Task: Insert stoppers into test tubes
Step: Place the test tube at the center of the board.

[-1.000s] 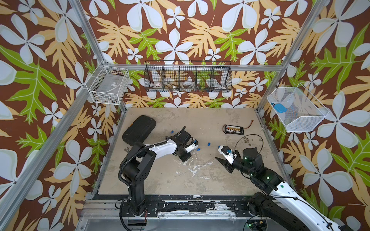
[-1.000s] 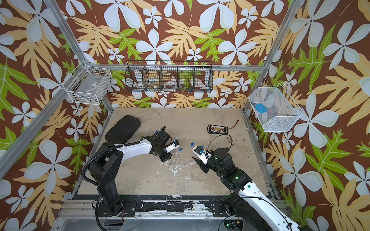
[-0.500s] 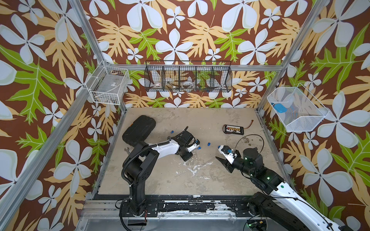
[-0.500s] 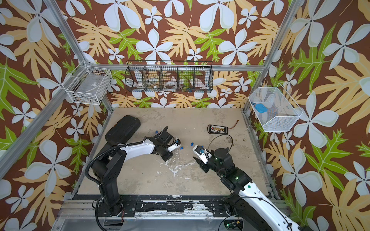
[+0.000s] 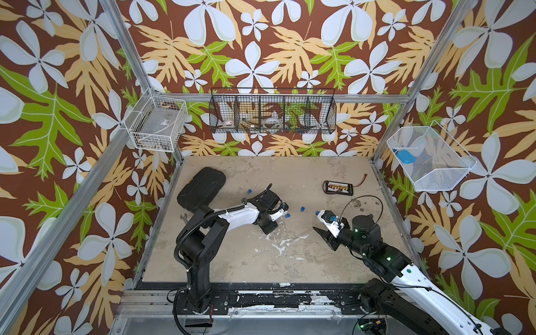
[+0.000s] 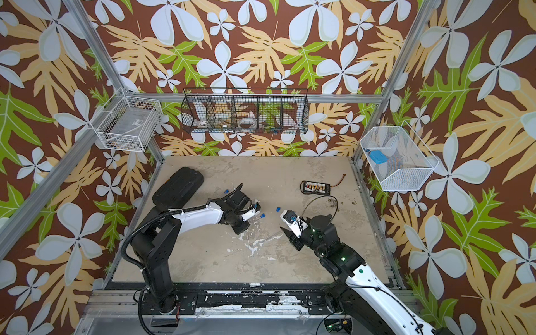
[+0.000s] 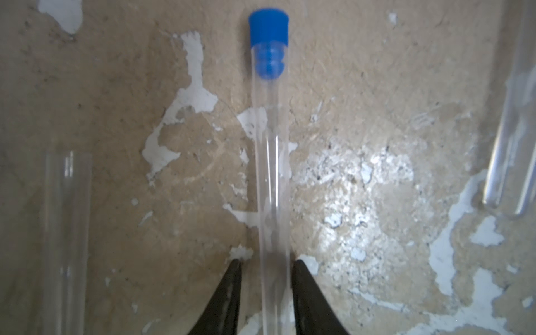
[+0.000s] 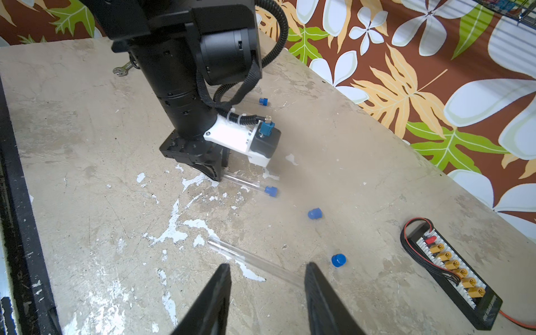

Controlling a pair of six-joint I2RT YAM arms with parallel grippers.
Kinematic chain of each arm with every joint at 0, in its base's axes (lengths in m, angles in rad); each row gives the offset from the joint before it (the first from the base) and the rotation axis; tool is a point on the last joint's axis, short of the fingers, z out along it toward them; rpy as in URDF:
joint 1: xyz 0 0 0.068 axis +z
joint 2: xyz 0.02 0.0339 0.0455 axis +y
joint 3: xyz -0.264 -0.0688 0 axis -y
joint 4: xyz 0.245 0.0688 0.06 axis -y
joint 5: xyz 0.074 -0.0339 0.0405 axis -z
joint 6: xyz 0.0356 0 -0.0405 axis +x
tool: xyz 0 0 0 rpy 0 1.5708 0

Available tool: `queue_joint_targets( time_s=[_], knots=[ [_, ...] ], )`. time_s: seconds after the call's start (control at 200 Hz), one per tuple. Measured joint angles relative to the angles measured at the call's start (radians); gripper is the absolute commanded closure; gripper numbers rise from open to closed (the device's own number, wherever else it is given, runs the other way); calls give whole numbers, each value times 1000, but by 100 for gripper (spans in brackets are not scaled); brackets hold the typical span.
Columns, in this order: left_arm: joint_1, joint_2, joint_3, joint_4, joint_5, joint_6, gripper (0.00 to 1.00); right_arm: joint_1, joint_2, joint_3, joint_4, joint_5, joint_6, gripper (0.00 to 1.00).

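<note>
A clear test tube [image 7: 268, 174] with a blue stopper [image 7: 269, 26] pushed into its mouth lies on the table. My left gripper [image 7: 267, 261] is open around its closed end, with a gap on one side. In the right wrist view that tube [image 8: 246, 182] sticks out from under the left gripper [image 8: 216, 171]. Two more test tubes [image 7: 68, 232] [image 7: 513, 130] lie beside it. My right gripper [image 8: 268, 264] is open and holds nothing. An unstoppered test tube [image 8: 255, 261] lies on the table just beyond its tips. Loose stoppers [image 8: 314, 213] [image 8: 338, 260] [image 8: 263, 101] sit on the table.
A black case [image 5: 201, 188] lies at the back left, with a small wrench [image 5: 183, 216] by the left arm's base. A black connector board [image 5: 338, 187] and a thin wire loop [image 5: 362, 203] are at the back right. Wire baskets [image 5: 272, 114] hang on the walls.
My left gripper's jaws have parted from the stoppered tube, which now rests on the table. The right arm has stayed where it was.
</note>
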Motion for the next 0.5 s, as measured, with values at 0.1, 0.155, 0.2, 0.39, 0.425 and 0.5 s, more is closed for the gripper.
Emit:
queue_joint_targets(
  time_s=[0.1, 0.155, 0.2, 0.39, 0.425, 0.5],
  knots=[
    [0, -79, -8, 5, 2, 0, 64, -2, -3, -1, 1, 18, 34, 56],
    [0, -126, -23, 17, 2, 0, 64, -6, -13, -7, 8, 26, 56, 58],
    [0, -168, -40, 24, 2, -2, 64, -9, -25, -16, 12, 33, 72, 60],
    [-54, -323, -121, 82, -14, -41, 66, -12, -84, -45, 35, 183, 238, 64],
    [-80, -345, -141, 99, -24, -58, 66, -20, -86, -44, 35, 234, 287, 65],
    [-132, -372, -173, 124, -38, -106, 66, -60, -67, -19, 18, 321, 376, 65]
  ],
)
